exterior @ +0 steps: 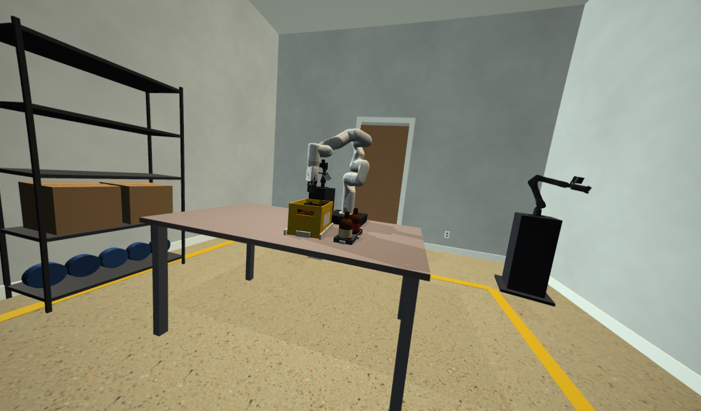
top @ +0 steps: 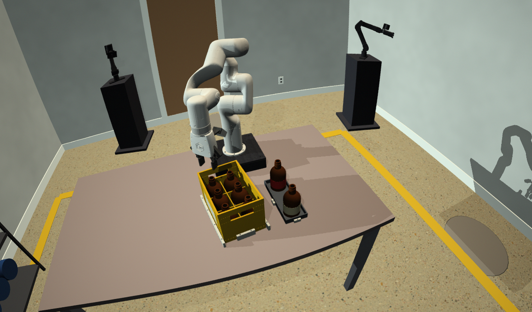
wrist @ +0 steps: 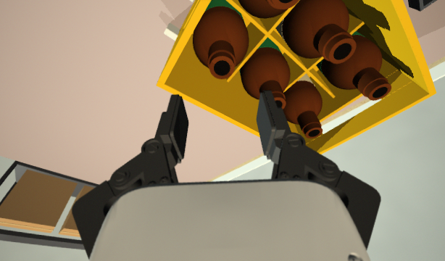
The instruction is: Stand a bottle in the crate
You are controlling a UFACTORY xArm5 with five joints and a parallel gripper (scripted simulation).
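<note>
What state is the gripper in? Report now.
Gripper: open, holding nothing, raised above the robot-side edge of the yellow slatted crate of brown bottles.
</note>
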